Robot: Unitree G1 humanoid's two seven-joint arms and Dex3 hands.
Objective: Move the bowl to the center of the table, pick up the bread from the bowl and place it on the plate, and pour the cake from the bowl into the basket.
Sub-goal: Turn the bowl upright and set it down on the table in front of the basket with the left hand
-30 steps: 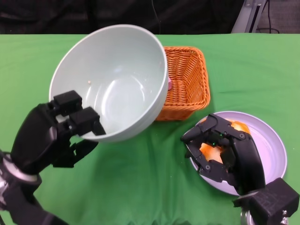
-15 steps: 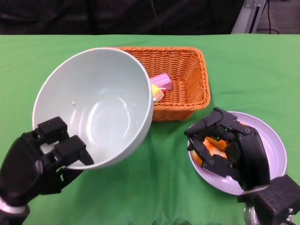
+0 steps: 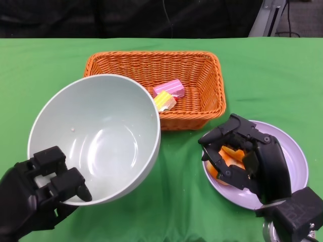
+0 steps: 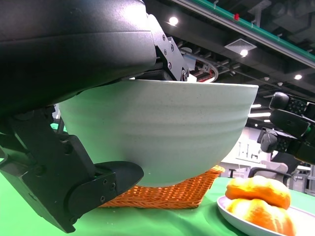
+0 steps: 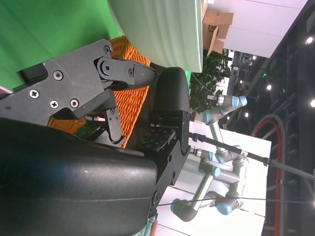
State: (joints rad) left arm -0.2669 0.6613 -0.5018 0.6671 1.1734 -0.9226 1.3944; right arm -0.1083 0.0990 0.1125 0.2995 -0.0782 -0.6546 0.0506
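My left hand grips the near rim of the pale green bowl, which is held above the table at the left and looks empty. The bowl hangs clear of the cloth in the left wrist view. Pink cake and a yellow piece lie in the orange wicker basket. Orange bread lies on the lavender plate at the right. My right hand hovers over the bread, fingers nearly closed and apart from it; the bread sits free on the plate.
A green cloth covers the table. The basket stands just behind the bowl and plate, its front wall close under the bowl. A dark backdrop runs along the table's far edge.
The bowl has swung down and toward me, tipping back level and uncovering the basket with the cake inside. My right hand has stayed over the bread.
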